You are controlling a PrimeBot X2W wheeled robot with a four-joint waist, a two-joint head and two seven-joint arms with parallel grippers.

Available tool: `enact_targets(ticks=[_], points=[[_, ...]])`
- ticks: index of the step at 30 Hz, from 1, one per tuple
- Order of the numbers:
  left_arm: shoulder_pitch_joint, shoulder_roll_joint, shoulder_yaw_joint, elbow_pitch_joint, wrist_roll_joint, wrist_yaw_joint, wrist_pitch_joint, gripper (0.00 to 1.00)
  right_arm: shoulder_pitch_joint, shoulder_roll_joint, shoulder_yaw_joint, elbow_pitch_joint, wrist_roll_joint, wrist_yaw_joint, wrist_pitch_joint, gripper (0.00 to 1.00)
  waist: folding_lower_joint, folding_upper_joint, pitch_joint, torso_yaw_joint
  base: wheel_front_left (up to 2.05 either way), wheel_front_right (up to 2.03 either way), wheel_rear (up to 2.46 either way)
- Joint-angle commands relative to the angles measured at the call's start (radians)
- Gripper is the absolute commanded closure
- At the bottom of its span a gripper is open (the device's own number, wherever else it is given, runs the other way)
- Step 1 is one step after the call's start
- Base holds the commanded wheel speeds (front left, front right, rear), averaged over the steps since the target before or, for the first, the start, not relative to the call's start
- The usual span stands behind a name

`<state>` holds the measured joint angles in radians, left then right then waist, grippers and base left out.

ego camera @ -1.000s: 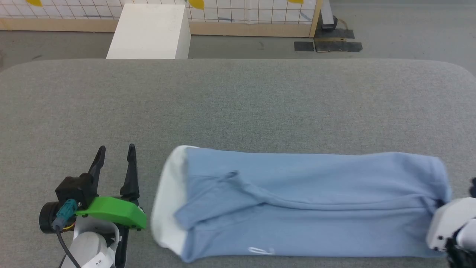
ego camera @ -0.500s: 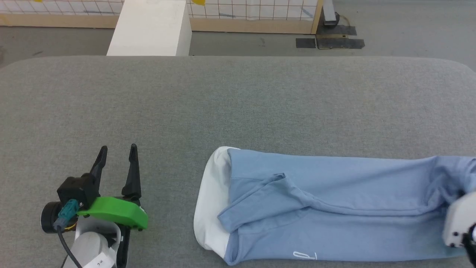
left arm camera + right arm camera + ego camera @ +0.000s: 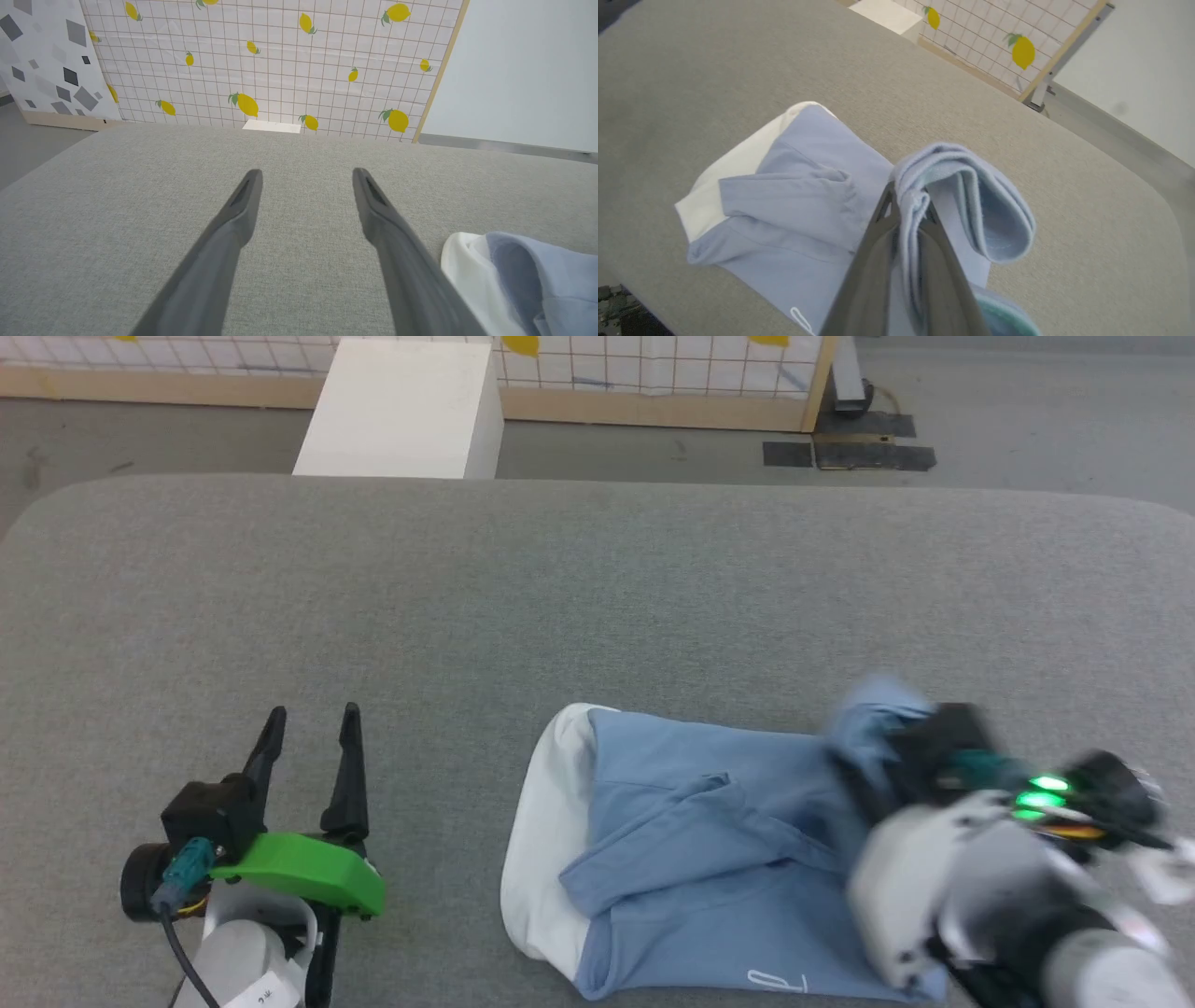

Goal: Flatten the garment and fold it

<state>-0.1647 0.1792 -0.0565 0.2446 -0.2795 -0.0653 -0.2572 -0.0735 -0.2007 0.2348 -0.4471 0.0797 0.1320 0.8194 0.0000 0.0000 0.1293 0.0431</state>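
The garment (image 3: 709,840) is a light blue shirt with a white collar end (image 3: 541,831), lying in a long band near the front edge of the grey table (image 3: 597,597). My right gripper (image 3: 887,751), blurred, is shut on the garment's right end and holds it lifted and doubled back over the body. In the right wrist view the fingers (image 3: 882,242) pinch a rolled fold of the blue fabric (image 3: 971,186) above the flat part (image 3: 798,210). My left gripper (image 3: 313,714) is held open above the table left of the collar, apart from it, with nothing between the fingertips (image 3: 307,172). The collar edge (image 3: 467,261) lies to its right.
A white box (image 3: 401,411) stands on the floor beyond the table's far edge, before a lemon-print grid screen (image 3: 280,60). Dark mats (image 3: 850,453) lie on the floor at the back right. Bare grey cloth stretches across the far half of the table.
The garment first slid to the right. Then my right gripper lifted its right end and carried it leftward over the body. My left gripper stayed in place, open.
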Motion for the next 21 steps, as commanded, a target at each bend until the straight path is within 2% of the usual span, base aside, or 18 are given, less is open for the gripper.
enact_targets(ticks=[1, 5, 6, 8, 17, 18, 19, 20, 21], points=[[-0.012, -0.008, -0.004, 0.005, 0.01, -0.008, -0.005, 0.0, -0.053, -0.007, 0.061, 0.02, 0.009, -0.001, 0.0, 1.0, 0.0, 0.0, 0.008, 0.014, 0.0, 0.0, 0.0], [-0.027, -0.018, -0.012, 0.014, 0.012, -0.015, -0.005, 0.0, -0.152, 0.016, 0.219, 0.121, 0.033, -0.001, -0.024, 1.0, 0.0, 0.0, 0.019, 0.041, 0.0, 0.0, 0.0], [-0.031, -0.024, -0.013, 0.017, 0.012, -0.018, -0.005, 0.0, -0.19, 0.041, 0.273, 0.188, 0.045, -0.001, -0.043, 1.0, 0.0, 0.0, 0.027, 0.055, 0.0, 0.0, 0.0], [-0.037, -0.031, -0.017, 0.019, 0.013, -0.021, -0.005, 0.0, -0.222, 0.058, 0.314, 0.257, 0.05, -0.001, -0.065, 1.0, 0.0, 0.0, 0.038, 0.071, 0.0, 0.0, 0.0], [-0.062, -0.051, -0.01, 0.024, 0.021, -0.031, -0.005, 0.0, -0.312, 0.121, 0.369, 0.563, 0.087, -0.001, -0.166, 1.0, 0.0, 0.0, 0.083, 0.112, 0.0, 0.0, 0.0], [-0.063, -0.052, -0.007, 0.025, 0.022, -0.032, -0.005, 0.0, -0.319, 0.125, 0.367, 0.59, 0.09, -0.001, -0.179, 0.73, 0.0, 0.0, 0.085, 0.112, 0.0, 0.0, 0.0], [-0.063, -0.053, -0.005, 0.026, 0.023, -0.033, -0.005, 0.0, -0.324, 0.128, 0.367, 0.607, 0.092, -0.001, -0.19, 0.21, 0.0, 0.0, 0.087, 0.113, 0.0, 0.0, 0.0], [-0.063, -0.054, -0.001, 0.027, 0.024, -0.034, -0.005, 0.0, -0.328, 0.131, 0.365, 0.626, 0.101, -0.001, -0.202, 0.0, 0.0, 0.0, 0.089, 0.112, 0.0, 0.0, 0.0], [-0.063, -0.054, 0.002, 0.028, 0.024, -0.035, -0.005, 0.0, -0.331, 0.133, 0.364, 0.636, 0.109, -0.001, -0.211, 0.0, 0.0, 0.0, 0.089, 0.11, 0.0, 0.0, 0.0]])
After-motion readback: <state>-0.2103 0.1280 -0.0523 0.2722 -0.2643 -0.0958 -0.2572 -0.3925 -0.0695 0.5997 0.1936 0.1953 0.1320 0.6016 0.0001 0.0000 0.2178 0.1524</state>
